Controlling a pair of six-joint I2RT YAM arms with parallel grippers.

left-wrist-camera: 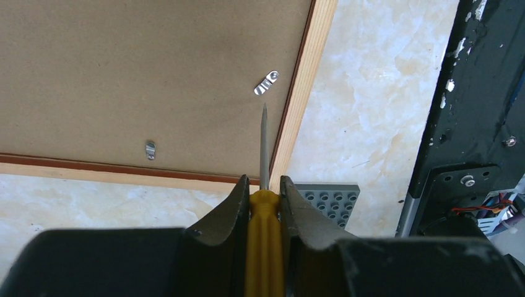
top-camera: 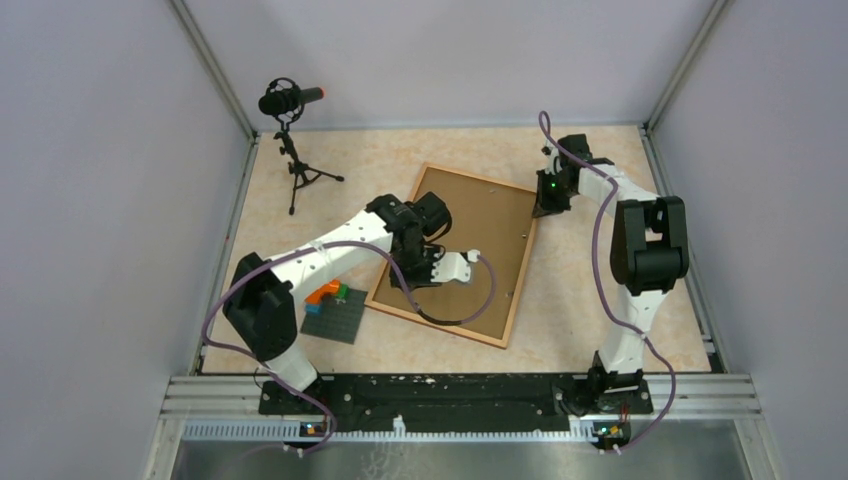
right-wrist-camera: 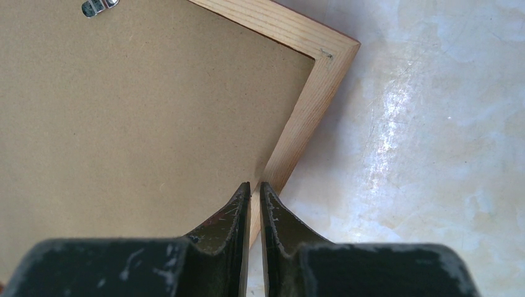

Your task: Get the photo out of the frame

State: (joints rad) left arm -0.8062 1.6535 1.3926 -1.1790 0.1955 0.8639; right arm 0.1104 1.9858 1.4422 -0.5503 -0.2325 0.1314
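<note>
So the frame [top-camera: 480,215] lies back-up in the middle of the top view, slightly rotated. The photo itself is hidden, since only the plain brown fibreboard back shows. That board looks matte and a bit fuzzy, with a pale raw-wood border and a thin reddish line along the inner edge.

In the left wrist view the left gripper [left-wrist-camera: 264,180] is clamped on a screwdriver [left-wrist-camera: 265,210]. It has a glossy yellow handle and a thin grey shaft, and the bottom of the handle is cut off by the picture edge. The tip sits just below a small shiny metal clip [left-wrist-camera: 266,83] near the frame's right-hand border. I can't tell whether it touches the board. A second, duller clip [left-wrist-camera: 150,149] sits lower left by the bottom border. A corner of a grey studded baseplate [left-wrist-camera: 334,201] peeks out behind the right finger, mostly hidden.

The right gripper [right-wrist-camera: 255,185] has its scuffed dark fingers pinched nearly together with nothing between them. They're over the frame's wooden edge, below the mitred corner at upper right. Can't say if there's contact. The table [right-wrist-camera: 433,154] is glossy, marble-patterned cream.
</note>
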